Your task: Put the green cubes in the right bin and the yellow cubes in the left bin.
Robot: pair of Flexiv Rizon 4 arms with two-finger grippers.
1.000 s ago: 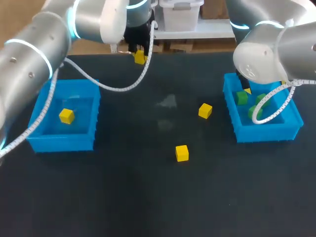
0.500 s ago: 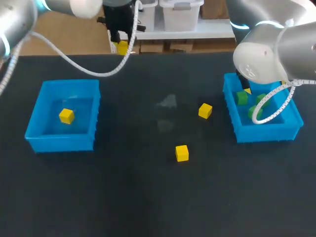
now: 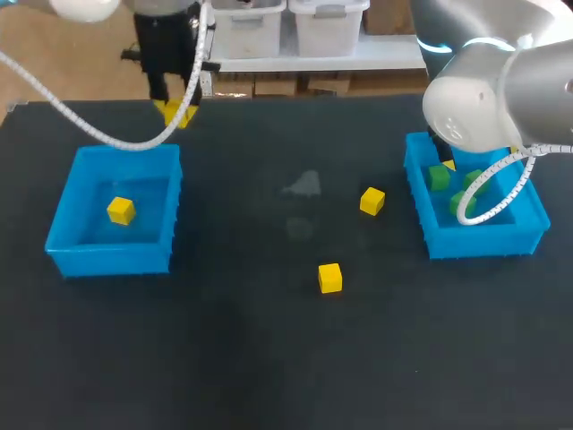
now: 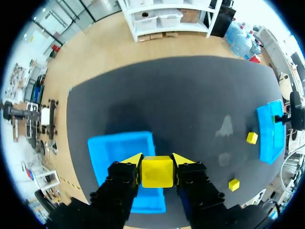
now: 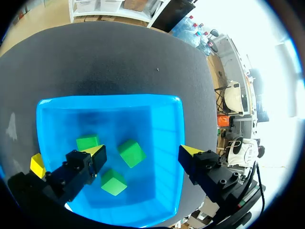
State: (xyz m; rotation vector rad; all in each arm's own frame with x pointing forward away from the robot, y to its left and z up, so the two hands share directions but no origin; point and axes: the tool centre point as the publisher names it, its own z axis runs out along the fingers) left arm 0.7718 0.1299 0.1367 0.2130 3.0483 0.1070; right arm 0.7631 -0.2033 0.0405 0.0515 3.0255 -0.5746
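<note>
Black table (image 3: 251, 358) is stretching under both of my arms, carrying the left bin (image 3: 112, 258) and the right bin (image 3: 474, 240) well apart at its two sides. My left gripper (image 4: 157, 161) is hanging just past the left bin's far wall, and its fingers are clamping the held yellow cube (image 4: 157, 173) from two sides, spread only as wide as that cube. Through the left wrist camera I am seeing the left bin lying under the fingers. Another yellow cube (image 3: 121, 210) is sitting on the floor of the left bin. Two loose ones are lying on the bare table: the near-bin yellow cube (image 3: 372, 201) is resting close to the right bin's inner wall, and the front yellow cube (image 3: 329, 278) is sitting nearer the table's middle. My right gripper (image 5: 143, 153) is hovering over the right bin with its fingers standing wide apart, gripping nothing. Three green cubes (image 5: 132, 152) are lying close together on that bin's floor beneath it.
</note>
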